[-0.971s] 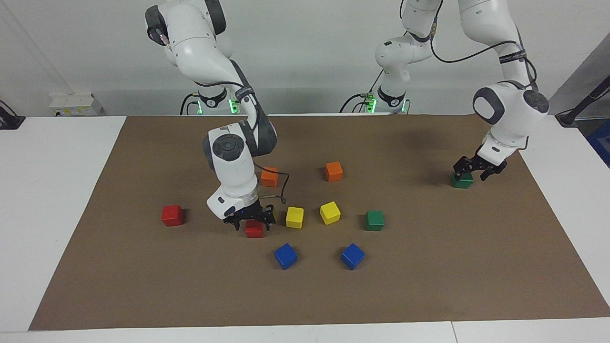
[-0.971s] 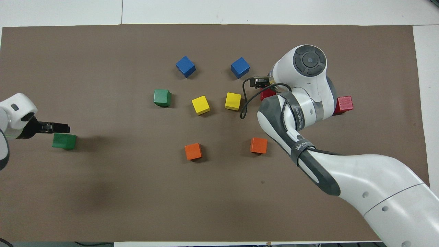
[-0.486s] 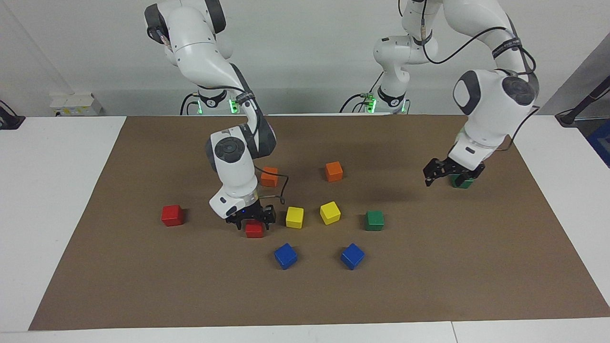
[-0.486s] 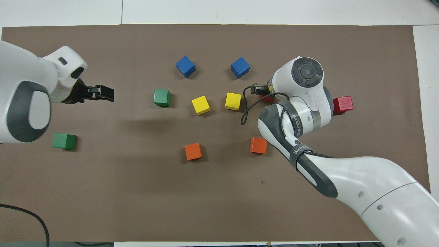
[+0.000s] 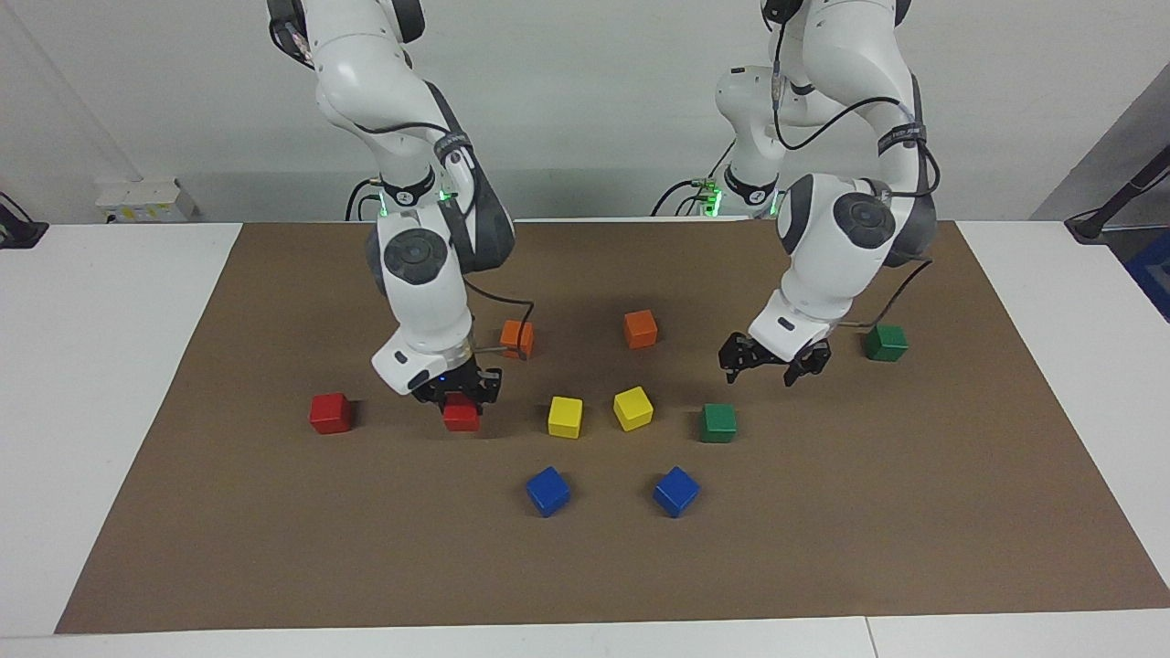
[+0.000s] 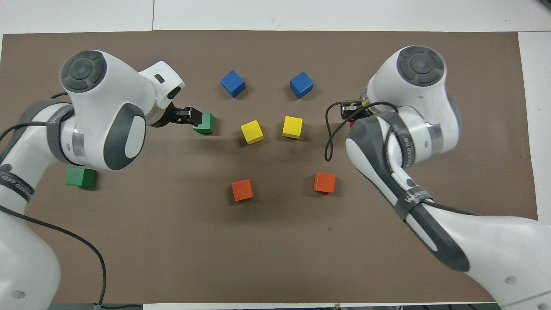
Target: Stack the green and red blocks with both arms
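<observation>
The right end effector (image 5: 457, 395) pinches a red cube (image 5: 462, 417), lifted just off the brown mat (image 5: 823, 512) on the bench. The other red cube (image 5: 330, 413) sits toward the right arm's end. The left end effector (image 5: 775, 359), fingers spread, hangs over the mat near one green cube (image 5: 718, 422); the second green cube (image 5: 886, 343) lies toward the left arm's end. The cubes are small, matte and sharp-edged, so a shallow pinch could let one twist free, and an off-centre placement would tip the stack.
</observation>
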You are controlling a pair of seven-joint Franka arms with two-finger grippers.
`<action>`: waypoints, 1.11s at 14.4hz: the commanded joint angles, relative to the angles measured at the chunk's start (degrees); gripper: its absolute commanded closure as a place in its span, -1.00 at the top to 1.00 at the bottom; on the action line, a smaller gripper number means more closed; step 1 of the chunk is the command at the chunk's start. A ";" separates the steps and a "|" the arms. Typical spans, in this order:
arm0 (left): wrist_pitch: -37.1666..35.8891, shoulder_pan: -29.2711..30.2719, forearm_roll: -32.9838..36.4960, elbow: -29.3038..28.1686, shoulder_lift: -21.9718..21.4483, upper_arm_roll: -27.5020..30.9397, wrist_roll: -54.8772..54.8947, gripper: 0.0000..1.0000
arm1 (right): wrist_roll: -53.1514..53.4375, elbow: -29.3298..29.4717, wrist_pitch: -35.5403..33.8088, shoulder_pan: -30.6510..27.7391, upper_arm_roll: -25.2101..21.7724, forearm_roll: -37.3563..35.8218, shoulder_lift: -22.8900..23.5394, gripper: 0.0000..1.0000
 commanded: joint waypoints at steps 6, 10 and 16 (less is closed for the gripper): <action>1.86 -2.58 2.25 7.42 9.02 0.98 -1.73 1.00 | -22.28 -9.11 0.92 -15.79 0.61 0.59 -9.63 -1.00; 5.28 -2.84 5.95 7.08 9.81 0.98 -1.64 1.00 | -22.37 -15.74 9.59 -17.81 0.61 0.76 -10.44 -1.00; 7.74 -3.19 5.86 3.74 10.07 0.81 -1.72 1.00 | -22.02 -17.59 13.72 -18.52 0.61 2.59 -8.86 -1.00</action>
